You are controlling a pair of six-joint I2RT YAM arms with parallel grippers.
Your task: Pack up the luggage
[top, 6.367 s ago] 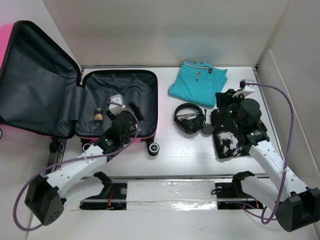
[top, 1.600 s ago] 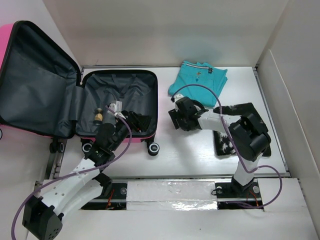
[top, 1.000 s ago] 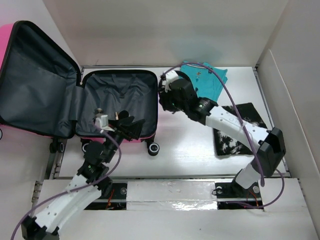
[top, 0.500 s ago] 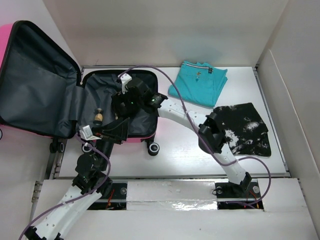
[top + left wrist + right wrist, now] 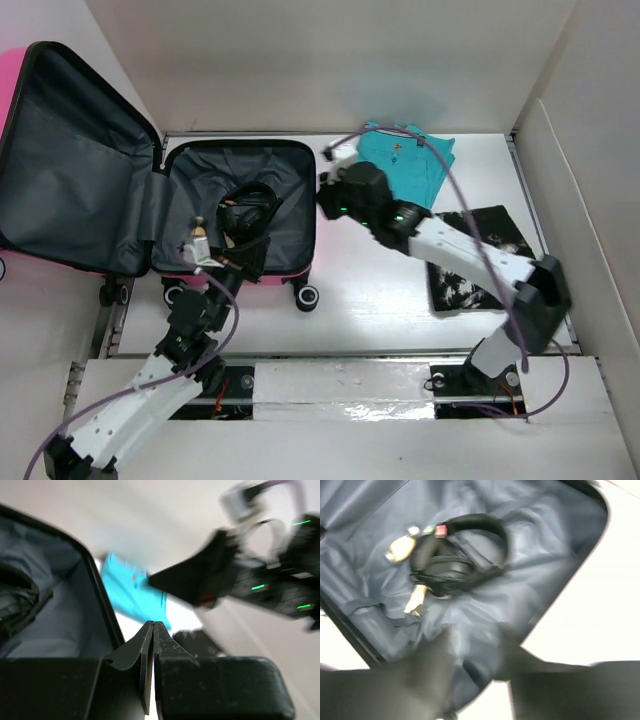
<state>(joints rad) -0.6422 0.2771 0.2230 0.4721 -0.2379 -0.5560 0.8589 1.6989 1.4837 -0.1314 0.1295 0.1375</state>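
The luggage (image 5: 185,180) lies open at the left, pink shell outside, dark grey lining (image 5: 545,545) inside. Black headphones (image 5: 248,208) rest in its base, and the right wrist view shows them too (image 5: 455,555), beside a small tan object (image 5: 198,237). My right gripper (image 5: 328,197) hovers at the base's right rim; its blurred fingers (image 5: 432,660) stand a little apart with only lining between them. My left gripper (image 5: 248,262) sits at the base's near edge, its fingertips (image 5: 152,626) pressed together on nothing.
A folded teal garment (image 5: 400,165) lies at the back of the white table, also visible past the left fingers (image 5: 130,592). A black cloth with white print (image 5: 480,262) lies at the right, partly under the right arm. The raised lid (image 5: 70,170) leans at the far left.
The right gripper left the headphones in the luggage base and drew back right to the rim, its fingers narrowing. The left gripper has shut and shifted slightly at the near edge.
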